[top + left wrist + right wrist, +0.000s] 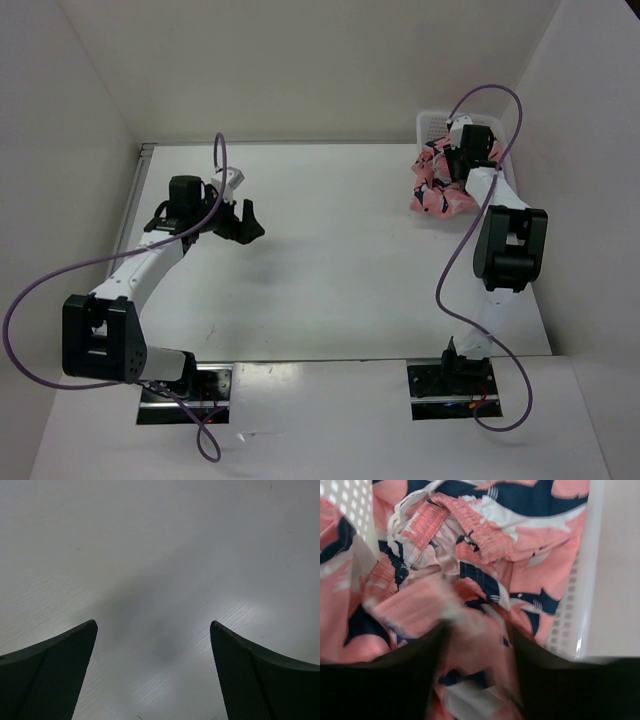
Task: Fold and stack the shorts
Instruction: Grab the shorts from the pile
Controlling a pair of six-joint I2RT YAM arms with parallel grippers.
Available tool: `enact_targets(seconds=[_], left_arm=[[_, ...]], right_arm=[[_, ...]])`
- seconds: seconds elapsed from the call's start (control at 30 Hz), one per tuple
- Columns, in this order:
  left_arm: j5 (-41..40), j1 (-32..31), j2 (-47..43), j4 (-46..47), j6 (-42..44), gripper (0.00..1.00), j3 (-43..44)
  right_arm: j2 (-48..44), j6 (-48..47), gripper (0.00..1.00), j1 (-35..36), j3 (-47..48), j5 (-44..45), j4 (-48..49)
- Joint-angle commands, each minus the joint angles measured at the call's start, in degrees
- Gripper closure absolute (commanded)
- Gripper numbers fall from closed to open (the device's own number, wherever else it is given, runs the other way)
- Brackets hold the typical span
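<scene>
Arm bases (185,385), two, bolted at the near edge of the bench (340,260)
Left fingers (55,670): spread as wide as they go, nothing between them, hovering over bare bench at mid-left, well apart from the cloth
Right fingers (395,685): far right corner, pointing down into the shorts (436,192), partway apart with a blurred fold of cloth in the gap; whether that fold is pinched I cannot tell
Shorts: one crumpled salmon heap, partly in the white mesh basket (432,121), partly hanging over its near rim onto the bench; no clear long axis while bunched
Waistband (470,512) and drawstring (395,525): just beyond the right fingers, deeper into the basket
Judgement: only the right arm is within reach; the lift should come up and back toward bench centre
</scene>
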Motion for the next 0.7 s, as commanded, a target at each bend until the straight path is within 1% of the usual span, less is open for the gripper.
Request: enact_targets(seconds=[0.0,0.1,0.13,0.17,0.3,0.33,0.4,0.43,0.53,0.57,0.63,0.67], left_arm=[[0.68,-0.08,-1.29,-0.29,0.25,0.00,-0.47],[0.68,-0.08,-2.43,-0.29,0.25,0.00,-0.47],[0.68,-0.08,-2.43,-0.29,0.25,0.00,-0.47],[0.68,-0.08,-3.04,-0.29,0.25,0.00,-1.08],[0.68,-0.08,-5.24,-0.29,0.25,0.00,-3.01],[0.68,-0.08,-5.24,-0.29,0.25,0.00,-3.02],[0.68,-0.08,-6.56,-0.29,0.25,0.00,-3.55],[0.68,-0.08,-6.56,-0.29,0.25,0.00,-3.55],[0.16,-0.08,-7.71,0.24,0.25,0.00,-3.55],[0.15,-0.08,-8.23,0.76,0.25,0.00,-3.55],[-1.34,-0.08,-9.02,1.47,0.25,0.00,-3.55],[-1.34,-0.08,-9.02,2.17,0.25,0.00,-3.55]], right_arm=[[1.66,-1.03,0.55,-0.77,4.02,3.09,1.58],[1.66,-1.55,0.79,-0.77,5.43,3.10,0.98],[1.66,-1.56,0.93,-0.77,5.44,2.40,0.27],[0.87,-1.56,1.00,-0.77,5.44,2.39,0.27],[-2.55,-2.08,1.00,-0.77,4.30,0.72,-0.26],[-3.17,-2.08,1.00,-0.77,4.29,-0.84,-0.26],[-5.01,-2.08,1.00,-0.77,6.13,-2.26,-1.57],[-5.63,-0.34,1.00,-0.77,7.27,-2.96,-1.58],[-7.91,4.57,1.00,-0.77,14.47,-4.37,-2.19],[-7.92,5.73,1.00,-0.77,19.62,-4.38,-1.67],[-8.45,7.84,1.00,-0.77,25.79,-4.38,-1.67],[-8.45,9.94,1.00,-0.77,32.35,-4.38,-1.67]])
